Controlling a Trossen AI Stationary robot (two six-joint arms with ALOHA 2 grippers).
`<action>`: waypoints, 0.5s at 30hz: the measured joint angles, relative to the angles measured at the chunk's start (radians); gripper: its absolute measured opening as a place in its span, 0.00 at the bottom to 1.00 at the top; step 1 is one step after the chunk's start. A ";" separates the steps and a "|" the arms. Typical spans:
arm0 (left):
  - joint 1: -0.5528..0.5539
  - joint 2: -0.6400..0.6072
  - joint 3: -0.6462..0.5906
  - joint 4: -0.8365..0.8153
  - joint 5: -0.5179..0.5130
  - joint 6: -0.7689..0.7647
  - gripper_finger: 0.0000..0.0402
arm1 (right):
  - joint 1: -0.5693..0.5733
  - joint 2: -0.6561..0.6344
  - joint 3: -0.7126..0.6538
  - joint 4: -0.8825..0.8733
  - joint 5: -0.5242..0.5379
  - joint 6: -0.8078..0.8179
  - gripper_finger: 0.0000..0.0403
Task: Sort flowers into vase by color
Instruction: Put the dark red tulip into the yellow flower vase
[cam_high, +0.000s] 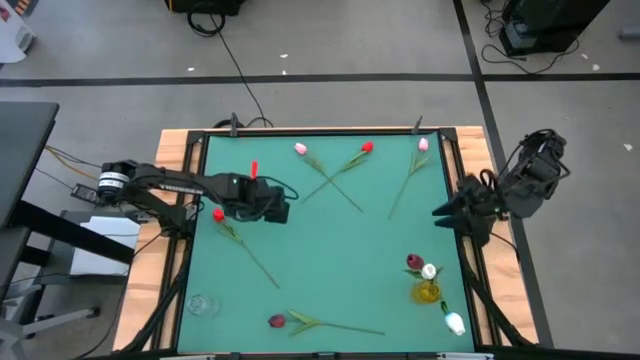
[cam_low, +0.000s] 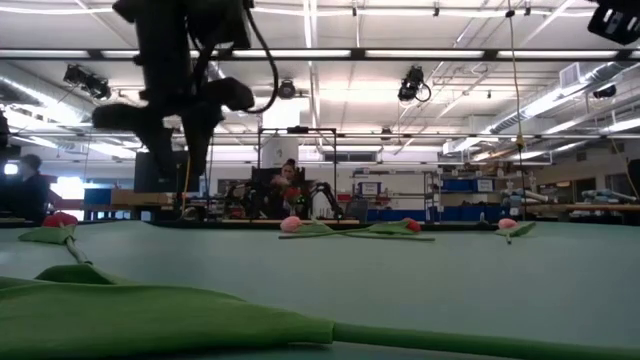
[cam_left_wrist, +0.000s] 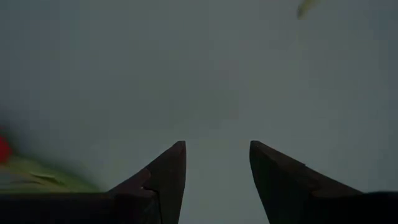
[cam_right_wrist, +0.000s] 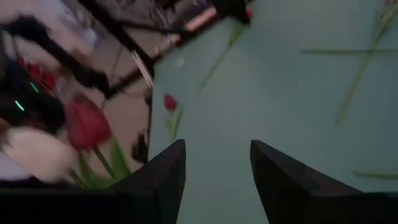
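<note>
Green-stemmed artificial tulips lie scattered over the green felt-covered surface (cam_high: 330, 250). Along the far edge, a pink-headed tulip (cam_high: 300, 149) and a red-headed tulip (cam_high: 367, 148) rest with their long stems crossed, and a second pink-headed tulip (cam_high: 423, 144) lies near the far right corner. A red-headed tulip (cam_high: 218, 214) lies at the left side, its stem running toward the near edge. A dark maroon tulip (cam_high: 277, 321) lies along the near edge, its stem pointing right.

Near the right edge stands a small vase with yellowish contents (cam_high: 428, 291), holding a maroon tulip head (cam_high: 414, 262) and a white tulip head (cam_high: 430, 271). Another white tulip head (cam_high: 455, 323) lies just beside it toward the near edge. A clear glass vase (cam_high: 201, 305) stands at the near left.

The left hand (cam_high: 282, 208) hovers over the surface just beside the left red tulip, fingers spread and holding nothing. The right hand (cam_high: 440, 212) waits at the right edge, fingers likewise spread.
</note>
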 joint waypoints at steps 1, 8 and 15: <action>-0.006 0.000 -0.027 0.050 0.022 -0.013 0.46 | -0.006 0.000 0.000 0.020 0.008 0.000 0.46; -0.051 0.000 -0.108 0.212 0.032 -0.104 0.46 | -0.060 0.000 0.000 0.096 0.158 0.000 0.46; -0.054 0.000 -0.109 0.206 0.018 -0.076 0.46 | -0.151 0.000 0.000 0.102 0.250 0.070 0.46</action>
